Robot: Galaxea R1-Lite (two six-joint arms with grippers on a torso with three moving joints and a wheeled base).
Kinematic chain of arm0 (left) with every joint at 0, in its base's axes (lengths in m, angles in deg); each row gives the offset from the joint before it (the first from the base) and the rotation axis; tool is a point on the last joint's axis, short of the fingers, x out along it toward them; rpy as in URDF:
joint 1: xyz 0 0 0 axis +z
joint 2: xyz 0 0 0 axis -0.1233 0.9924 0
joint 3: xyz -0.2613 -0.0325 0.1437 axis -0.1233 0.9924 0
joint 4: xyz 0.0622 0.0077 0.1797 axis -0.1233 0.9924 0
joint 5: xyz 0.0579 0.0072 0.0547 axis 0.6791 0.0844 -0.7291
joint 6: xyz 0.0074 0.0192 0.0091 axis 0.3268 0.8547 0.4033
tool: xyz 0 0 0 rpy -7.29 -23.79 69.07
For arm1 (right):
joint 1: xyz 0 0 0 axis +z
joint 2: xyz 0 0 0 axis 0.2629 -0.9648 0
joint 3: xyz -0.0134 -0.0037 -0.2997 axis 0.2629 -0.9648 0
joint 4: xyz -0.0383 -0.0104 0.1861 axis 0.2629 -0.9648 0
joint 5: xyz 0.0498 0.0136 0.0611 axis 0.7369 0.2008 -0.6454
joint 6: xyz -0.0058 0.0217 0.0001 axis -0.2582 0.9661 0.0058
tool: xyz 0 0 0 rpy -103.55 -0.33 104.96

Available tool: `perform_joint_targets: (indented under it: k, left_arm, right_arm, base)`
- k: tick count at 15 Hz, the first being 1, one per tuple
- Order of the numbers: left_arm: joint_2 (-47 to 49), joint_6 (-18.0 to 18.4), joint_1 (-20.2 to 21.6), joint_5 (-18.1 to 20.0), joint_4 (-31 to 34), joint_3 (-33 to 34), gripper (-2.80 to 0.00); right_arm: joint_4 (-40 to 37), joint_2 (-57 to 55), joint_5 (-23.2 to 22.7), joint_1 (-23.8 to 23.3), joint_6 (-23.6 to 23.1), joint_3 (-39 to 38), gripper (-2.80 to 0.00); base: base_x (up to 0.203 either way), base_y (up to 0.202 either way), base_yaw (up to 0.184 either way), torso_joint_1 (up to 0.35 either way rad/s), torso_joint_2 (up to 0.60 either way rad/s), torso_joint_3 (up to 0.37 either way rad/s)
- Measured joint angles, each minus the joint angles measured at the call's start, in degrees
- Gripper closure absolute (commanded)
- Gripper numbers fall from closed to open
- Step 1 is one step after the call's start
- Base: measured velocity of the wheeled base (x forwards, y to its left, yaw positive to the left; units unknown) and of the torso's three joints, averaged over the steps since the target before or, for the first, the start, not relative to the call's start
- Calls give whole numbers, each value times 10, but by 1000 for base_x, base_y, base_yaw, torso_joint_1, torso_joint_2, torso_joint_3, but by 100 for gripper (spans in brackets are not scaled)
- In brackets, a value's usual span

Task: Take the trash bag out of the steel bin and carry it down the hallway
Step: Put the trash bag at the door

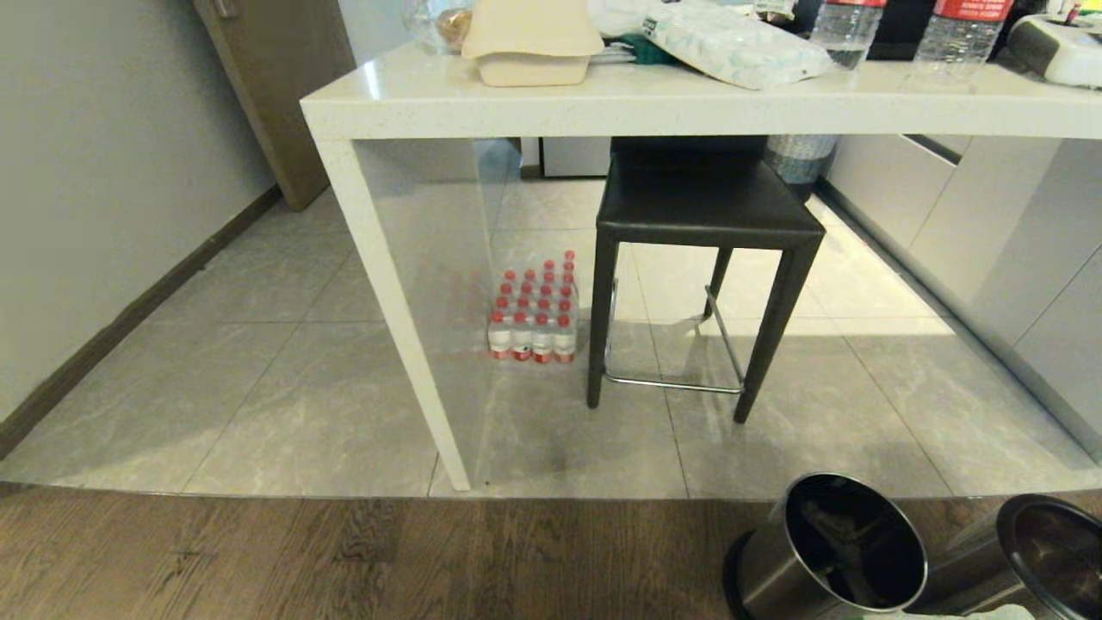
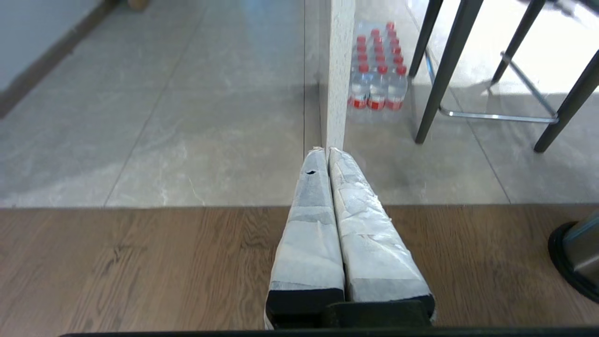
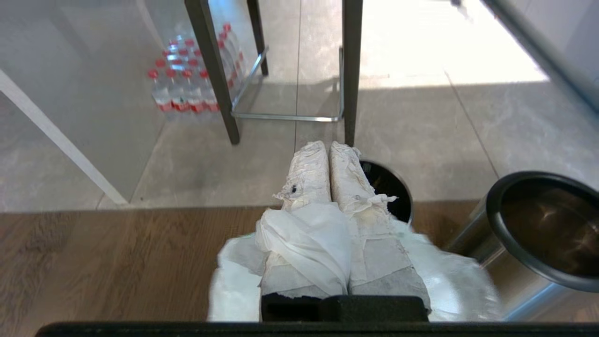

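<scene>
The thin translucent white plastic trash bag [image 3: 304, 238] hangs from our right pincer [image 3: 327, 150], a fold of it wrapped over the closed taped fingers, its body drooping above the dark wood-plank floor [image 1: 344, 560]. The small round brushed-steel bin [image 1: 831, 547], now bagless, stands just beside a second steel bin [image 1: 1046, 551] at the edge of the grey marble-look tiles [image 1: 284, 405]. We judge the carry is beginning: keep the grip firm and turn clear of the white worktop [image 1: 603, 99] and black stool [image 1: 706, 215]. Our left pincer [image 2: 327, 152] points forward, pressed shut and empty.

Black stool [image 1: 708, 215] beside bottled water pack [image 1: 535, 312].
</scene>
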Motion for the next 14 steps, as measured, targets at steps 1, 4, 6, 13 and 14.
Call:
perform_joint_targets:
  k: [1,4,6,13,14]
  left_arm:
    - [0,0,0,0,0,0,0]
    - [0,3,0,0,0,0,0]
    - [0,7,0,0,0,0,0]
    - [0,26,0,3,3,0,0]
    - [0,10,0,1,0,0,0]
  right_arm:
    - [0,0,0,0,0,0,0]
    - [0,0,0,0,0,0,0]
    - [0,0,0,0,0,0,0]
    - [0,0,0,0,0,0,0]
    - [0,0,0,0,0,0,0]
  base:
    - [0,0,0,2,4,160]
    - [0,0,0,9,2,47]
    - [0,0,0,1,3,13]
    - [0,8,2,0,0,1]
    - [-1,102,14,2,2,10]
